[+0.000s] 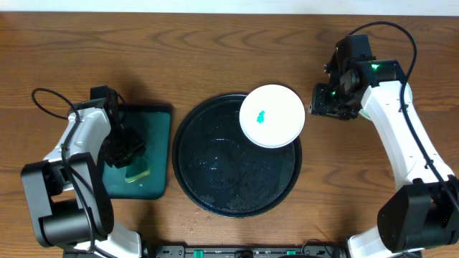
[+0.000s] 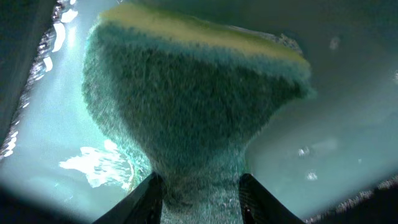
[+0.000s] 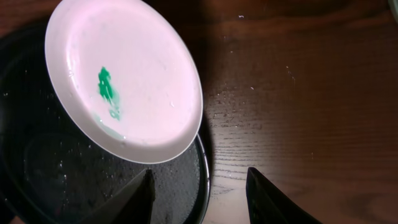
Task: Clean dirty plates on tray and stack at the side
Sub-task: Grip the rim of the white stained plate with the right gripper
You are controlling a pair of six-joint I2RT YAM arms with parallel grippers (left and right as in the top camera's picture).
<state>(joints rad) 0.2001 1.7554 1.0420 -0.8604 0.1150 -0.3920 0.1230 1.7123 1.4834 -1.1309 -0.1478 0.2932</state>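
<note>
One white plate point(image 1: 271, 115) with a green smear at its centre rests tilted on the upper right rim of the round black tray point(image 1: 215, 179). It also shows in the right wrist view point(image 3: 124, 81), with the tray point(image 3: 37, 174) below it. The two mint-green plates are partly hidden behind my right gripper and arm. My right gripper point(image 1: 315, 102) is open and empty just right of the plate; in its wrist view its fingers point(image 3: 199, 193) straddle the tray's rim. My left gripper point(image 1: 123, 152) is shut on a green and yellow sponge point(image 2: 186, 106) and pinches it point(image 2: 200, 193).
The sponge point(image 1: 136, 170) lies in a wet dark teal rectangular tray point(image 1: 154, 122) to the left of the black tray; its floor shows around the sponge in the left wrist view point(image 2: 348, 124). Bare wooden table point(image 1: 215, 43) lies behind and to the right of the trays.
</note>
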